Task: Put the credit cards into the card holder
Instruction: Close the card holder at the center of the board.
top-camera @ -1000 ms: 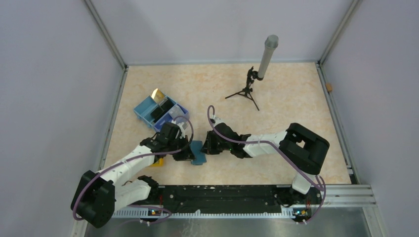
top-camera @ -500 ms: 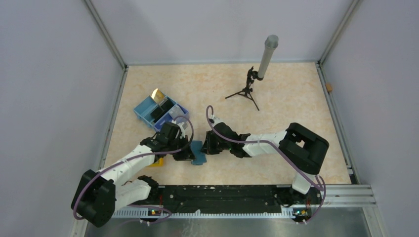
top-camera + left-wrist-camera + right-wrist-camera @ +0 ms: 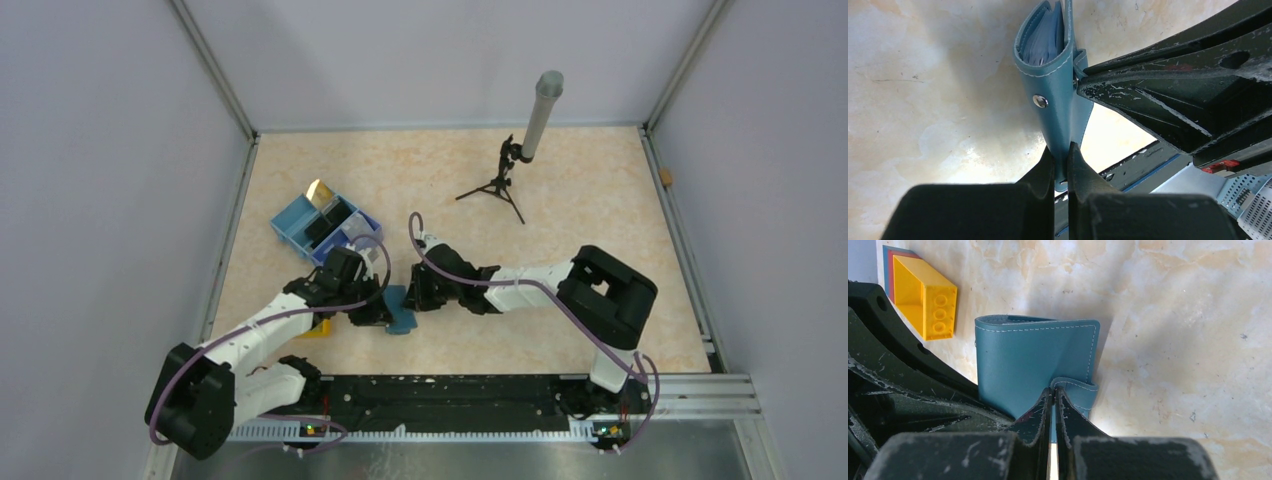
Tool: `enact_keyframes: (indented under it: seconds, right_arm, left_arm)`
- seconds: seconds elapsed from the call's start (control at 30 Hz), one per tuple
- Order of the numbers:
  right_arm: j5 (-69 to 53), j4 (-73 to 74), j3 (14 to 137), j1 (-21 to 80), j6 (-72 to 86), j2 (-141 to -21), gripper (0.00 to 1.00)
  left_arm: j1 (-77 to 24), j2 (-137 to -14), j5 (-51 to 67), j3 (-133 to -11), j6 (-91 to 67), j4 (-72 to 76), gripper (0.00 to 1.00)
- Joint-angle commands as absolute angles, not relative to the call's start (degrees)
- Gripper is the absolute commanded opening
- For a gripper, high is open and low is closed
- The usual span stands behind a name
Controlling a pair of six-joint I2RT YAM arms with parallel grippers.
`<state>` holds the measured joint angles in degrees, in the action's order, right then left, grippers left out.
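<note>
The teal card holder (image 3: 401, 311) is folded and held on edge between both grippers, just above the table. My left gripper (image 3: 1062, 159) is shut on the holder's lower edge, below its metal snap (image 3: 1040, 101). Pale blue lining (image 3: 1044, 40) shows inside the fold. My right gripper (image 3: 1054, 392) is shut on the holder's small clasp tab (image 3: 1079, 391), in front of the teal cover (image 3: 1033, 357). The credit cards lie in the blue tray: a gold one (image 3: 320, 192), a black one (image 3: 331, 222) and a pale one (image 3: 353, 232).
The blue partitioned tray (image 3: 290, 226) sits at the back left. A yellow studded block (image 3: 923, 297) lies just left of the holder, by my left arm. A small tripod (image 3: 497, 187) with a grey tube (image 3: 541, 112) stands at the back. Walls enclose the table.
My right arm has shifted slightly left and its cable loop moved with it. The holder and the left gripper stay where they were.
</note>
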<state>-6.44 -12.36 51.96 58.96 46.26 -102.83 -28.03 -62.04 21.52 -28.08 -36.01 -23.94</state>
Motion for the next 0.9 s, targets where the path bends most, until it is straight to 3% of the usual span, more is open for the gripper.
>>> enact_keyframes:
  seconds: [0.0, 0.87]
  right_arm:
    - [-10.46, -18.60, 56.75, 60.73, 45.80, -107.13, 0.00]
    - [-17.85, -14.48, 66.42, 61.39, 41.00, -114.91, 0.00]
  left_arm:
    - [-29.24, -64.33, 22.67, -26.63, -33.40, -24.18, 0.00]
    - [-30.05, -63.82, 24.17, -26.21, -33.15, -22.62, 0.00]
